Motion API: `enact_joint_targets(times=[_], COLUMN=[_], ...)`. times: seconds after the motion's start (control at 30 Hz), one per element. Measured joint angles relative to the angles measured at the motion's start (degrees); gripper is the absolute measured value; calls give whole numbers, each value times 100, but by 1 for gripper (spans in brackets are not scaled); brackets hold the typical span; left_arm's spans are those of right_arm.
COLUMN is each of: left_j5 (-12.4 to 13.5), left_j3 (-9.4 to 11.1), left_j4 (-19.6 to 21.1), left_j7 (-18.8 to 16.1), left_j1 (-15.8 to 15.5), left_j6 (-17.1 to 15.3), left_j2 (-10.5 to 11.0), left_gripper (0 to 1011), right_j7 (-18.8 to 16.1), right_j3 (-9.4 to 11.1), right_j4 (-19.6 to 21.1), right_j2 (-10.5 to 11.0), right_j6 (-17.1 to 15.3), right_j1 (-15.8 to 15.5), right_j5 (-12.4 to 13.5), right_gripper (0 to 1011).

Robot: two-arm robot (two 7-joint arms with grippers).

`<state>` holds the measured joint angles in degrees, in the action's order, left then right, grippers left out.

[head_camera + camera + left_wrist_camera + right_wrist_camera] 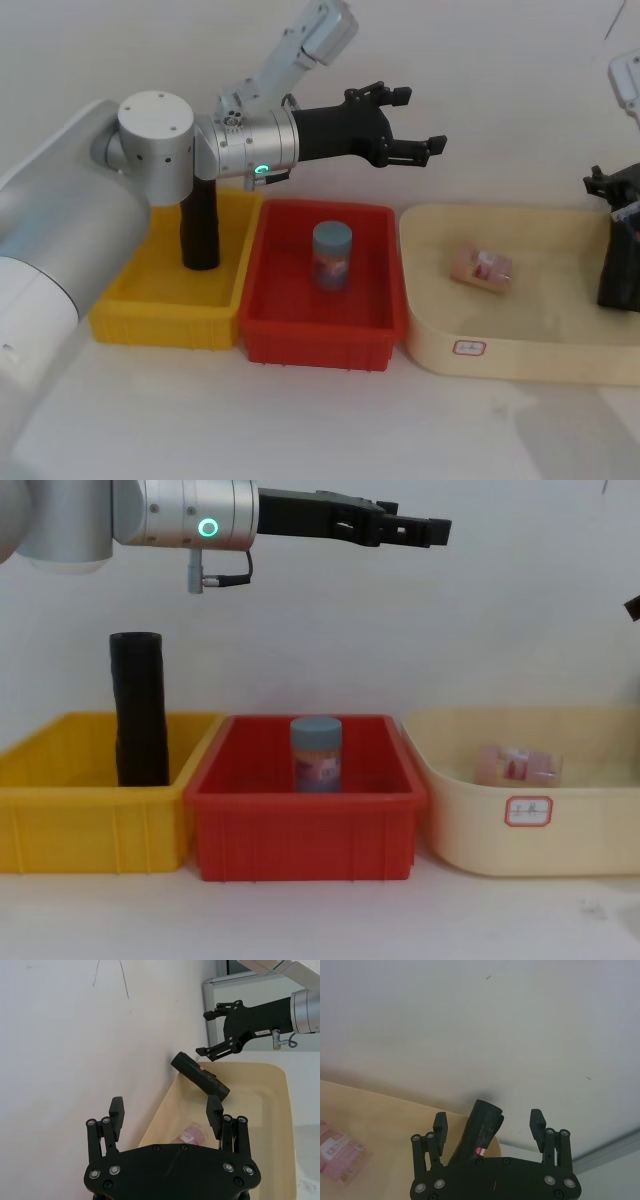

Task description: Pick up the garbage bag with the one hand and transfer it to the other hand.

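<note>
My black left gripper (405,125) glows green at its ring. Black roll (139,723) in yellow bin (60,820); blue-lidded jar (316,754) in red bin (310,835); cream tray (560,830).

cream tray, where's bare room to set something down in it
The cream tray is mostly bare: free floor lies right of the pink packet, between it and the black roll, and along the front wall. The right end is crowded by a black roll and the right gripper.

Plain white wall (520,610), pale tabletop (330,920), even light
</note>
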<state>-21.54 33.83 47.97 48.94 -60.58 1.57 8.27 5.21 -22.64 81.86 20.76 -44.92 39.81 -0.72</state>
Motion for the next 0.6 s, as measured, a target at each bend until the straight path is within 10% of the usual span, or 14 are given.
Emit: enact_joint_targets(times=[0.6], left_j5=[0], left_j3=[0], left_j4=[0], left_j7=[0], left_j1=[0], left_j6=[0], left_j2=[0], left_gripper=[1002], right_j7=[2], right_j3=[-11], right_j4=[4], right_j2=[25], right_j6=[-48], right_j1=[9], right_j5=[-32], right_gripper=[1000])
